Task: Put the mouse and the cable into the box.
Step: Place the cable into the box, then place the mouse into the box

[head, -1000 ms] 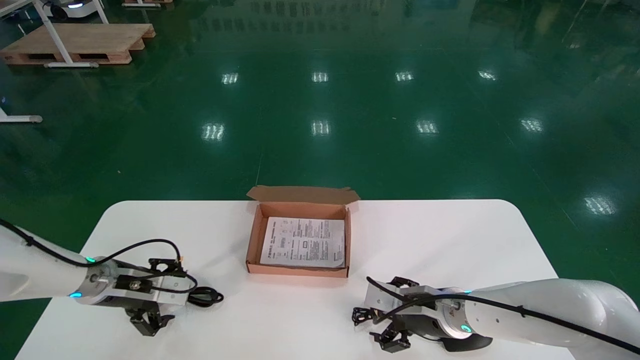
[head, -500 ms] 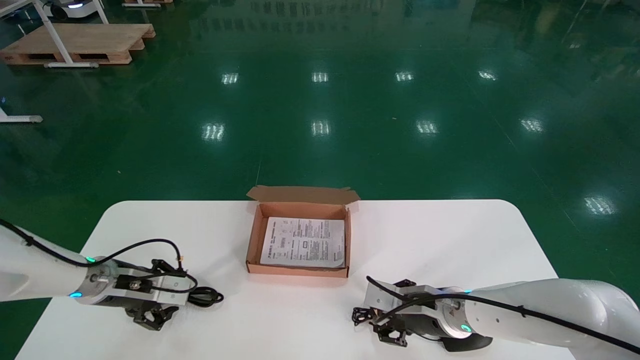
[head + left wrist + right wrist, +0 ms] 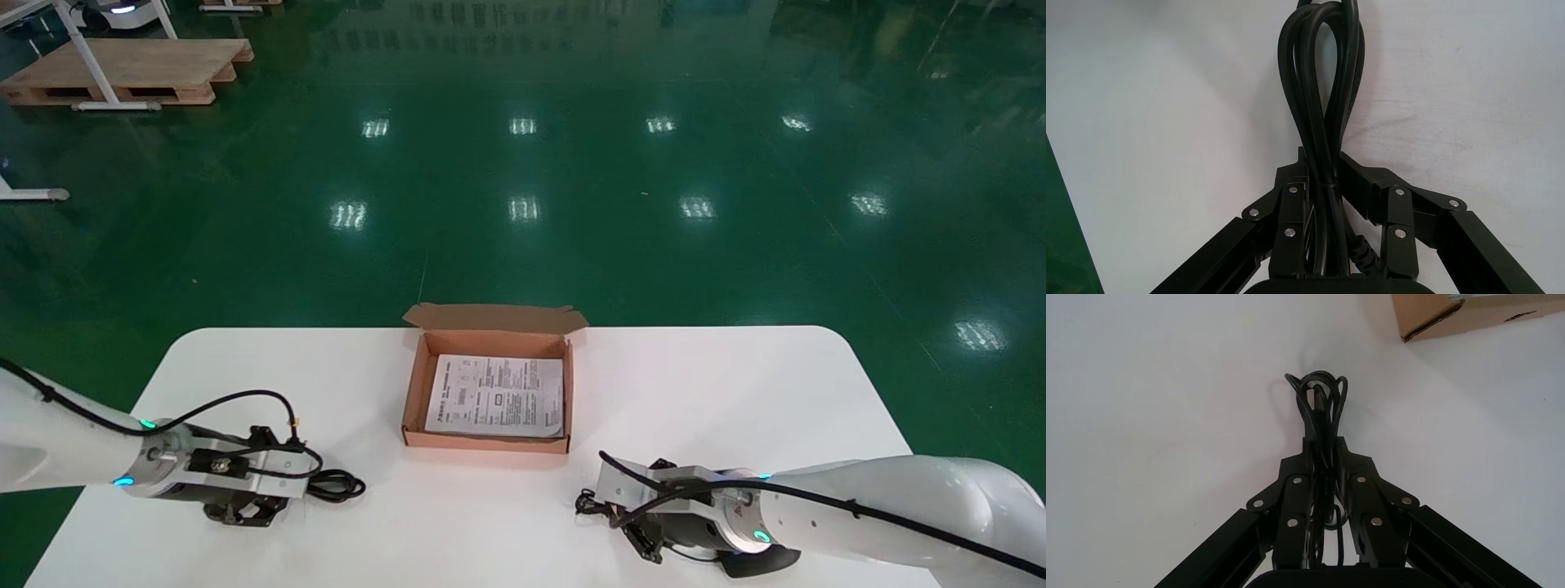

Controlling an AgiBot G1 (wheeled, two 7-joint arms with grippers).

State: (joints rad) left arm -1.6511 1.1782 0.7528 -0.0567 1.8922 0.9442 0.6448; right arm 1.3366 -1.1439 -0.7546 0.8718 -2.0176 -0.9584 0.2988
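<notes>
Both pairs of fingers have drawn together since a second ago, when they stood spread wide over the bundles. Nearest me on the left, the left gripper (image 3: 1324, 164) sits low by the near edge of the white rounded table (image 3: 695, 384). Its fingers are clamped on the thick black looped power cable (image 3: 1315, 86), whose loop lies on the tabletop pointing toward the middle. At about the same depth on the right, the right gripper (image 3: 1324, 446) is pinched on a thin black coiled cable (image 3: 1319, 392), which rests on the table near the box's near right corner without touching it. A dark rounded object (image 3: 756, 562) shows under the right wrist; I cannot tell whether it is the mouse. Farther back, mid-table, the open brown cardboard box (image 3: 486, 442) holds a printed white paper sheet (image 3: 496, 394), with its lid flap folded back. Beyond lies the glossy green floor (image 3: 523, 163), with a wooden pallet (image 3: 131, 69) at far left.
</notes>
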